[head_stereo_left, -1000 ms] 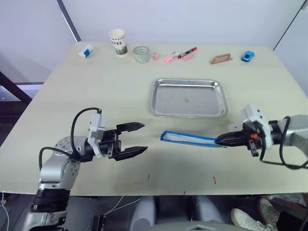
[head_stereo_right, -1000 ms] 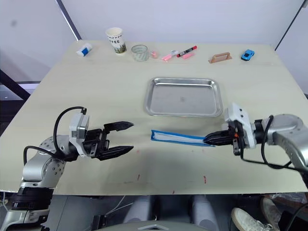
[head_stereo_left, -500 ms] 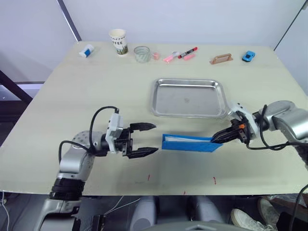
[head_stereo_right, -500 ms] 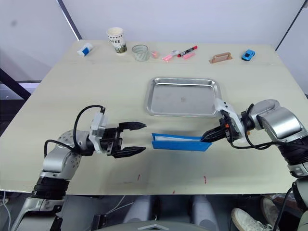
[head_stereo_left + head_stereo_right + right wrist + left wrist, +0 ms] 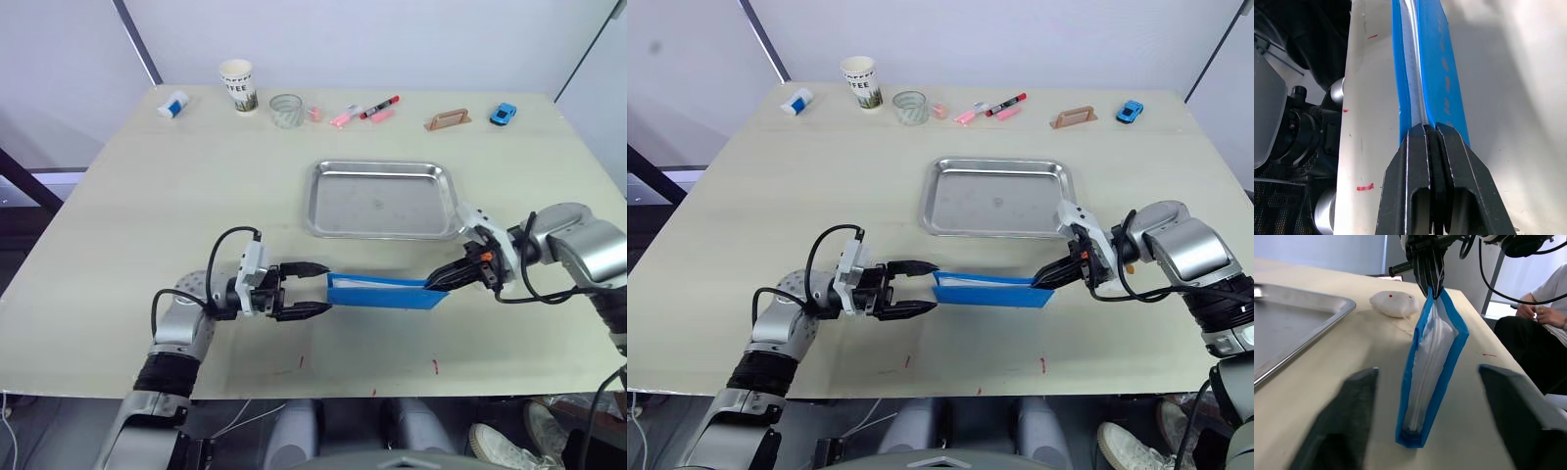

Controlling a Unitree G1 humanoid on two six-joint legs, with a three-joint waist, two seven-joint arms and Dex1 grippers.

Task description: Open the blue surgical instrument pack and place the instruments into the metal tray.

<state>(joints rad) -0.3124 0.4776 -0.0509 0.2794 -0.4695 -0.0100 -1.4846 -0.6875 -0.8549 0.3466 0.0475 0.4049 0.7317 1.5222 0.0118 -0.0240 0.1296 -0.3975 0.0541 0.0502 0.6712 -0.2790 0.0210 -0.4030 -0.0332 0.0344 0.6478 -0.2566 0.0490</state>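
Pale wooden table [image 5: 196,196], white wall behind. Blue surgical instrument pack [image 5: 382,292]: stood on edge, one end pinched between the closed fingers of the right gripper [image 5: 438,285]. Left gripper [image 5: 312,288]: fingers spread wide, flanking the pack's other end without contact. Metal tray [image 5: 384,200]: empty, just beyond the pack.

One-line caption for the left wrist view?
Blue pack stands on edge between the open left fingers, its far end pinched by the right gripper, tray alongside.
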